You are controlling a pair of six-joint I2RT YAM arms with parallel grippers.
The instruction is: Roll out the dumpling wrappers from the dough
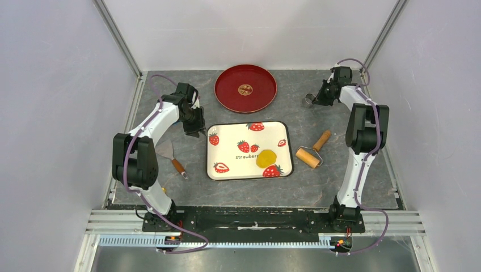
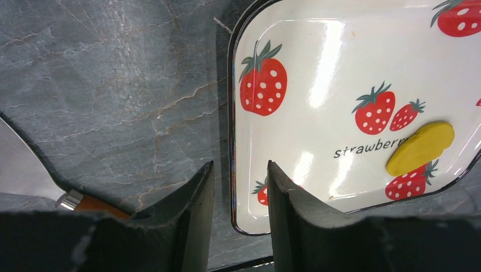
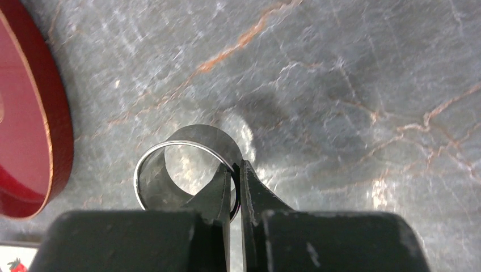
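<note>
One scraper [image 1: 168, 152], its wooden handle toward the arm bases, lay on the grey marbled table [image 1: 317, 187] just to the left of the left gripper [image 2: 239, 170], whose two dark fingers [image 2: 195, 198] stood apart and grasped nothing, the black rim of the single strawberry-printed tray [image 2: 340, 68] showing in the gap between them. One piece of yellow dough [image 2: 421, 148] rested in that tray, ahead of those fingers and off to their right, well apart from them. It appeared as a smooth, flattened, slightly lopsided oval, lying across the end of the printed word "strawberry" and the top of a printed berry near the tray's right edge, untouched by either arm. One round red plate [image 1: 230, 90] with a small gold mark at its centre sat beyond the tray, well to the left of the right gripper's fingers, and its curved rim filled the left edge of the right wrist view. One wooden roller [image 1: 309, 157] with a wooden handle lay on the table just beside the tray's right side, apart from both grippers. At far right, the right gripper [image 3: 234, 165] was clenched on the thin wall of the one metal ring [image 3: 170, 148], which stood on the table with its opening upward. One finger [image 3: 215, 190] was inside the ring and the other outside, the rim pinched between their tips, and most of the ring lay to the left of the fingers.
</note>
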